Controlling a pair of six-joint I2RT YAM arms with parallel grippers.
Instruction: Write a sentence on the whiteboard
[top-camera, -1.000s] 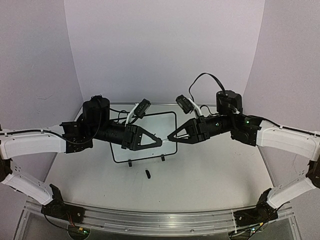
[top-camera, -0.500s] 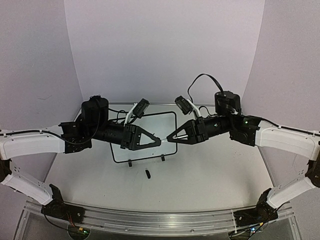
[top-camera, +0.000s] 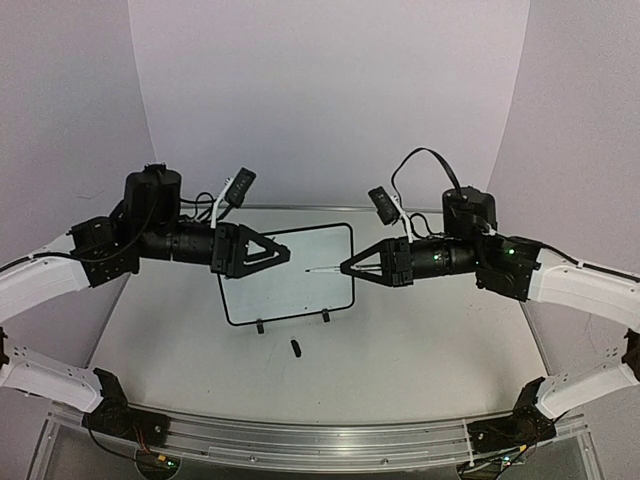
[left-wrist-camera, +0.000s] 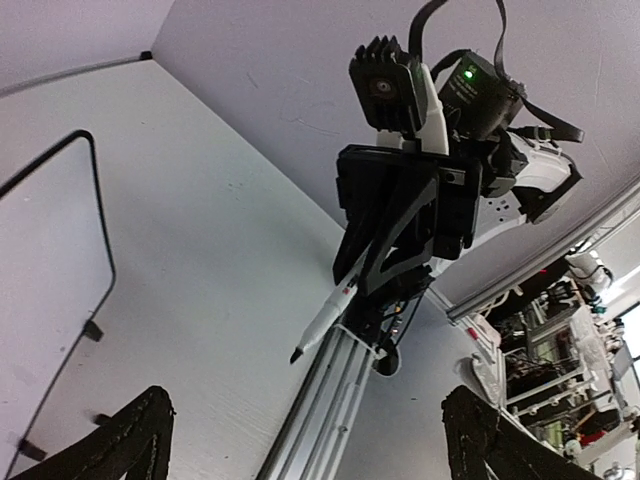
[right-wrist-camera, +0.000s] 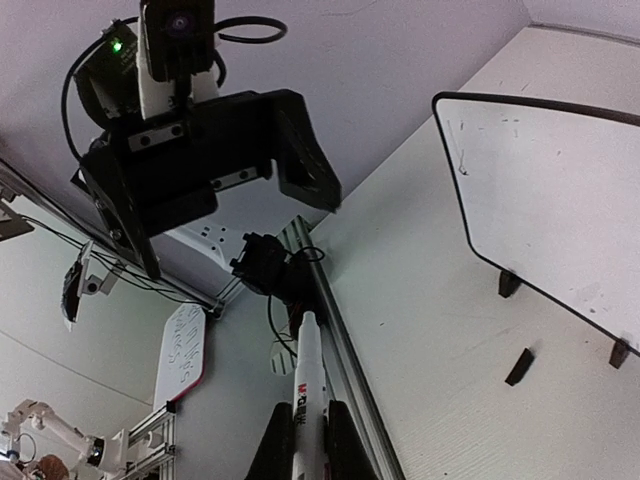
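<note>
Top external view: marker (top-camera: 326, 269), clenched in the right gripper (top-camera: 346, 268), probably readied for writing; tip toward 9 o'clock. Left gripper (top-camera: 286, 257), at 9 o'clock of the tip, jaws wide, empty, likely clearing away. Whiteboard (top-camera: 290, 295) under the tip, mid-table; long axis 9-to-3, feet at 6 o'clock, no sentence legible. Small black piece (top-camera: 296, 347), possibly the cap, at 6 o'clock.

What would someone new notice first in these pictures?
The right gripper, shut on a white marker, faces the open, empty left gripper above the whiteboard standing mid-scene. A small black piece lies on the table in front of the board.
</note>
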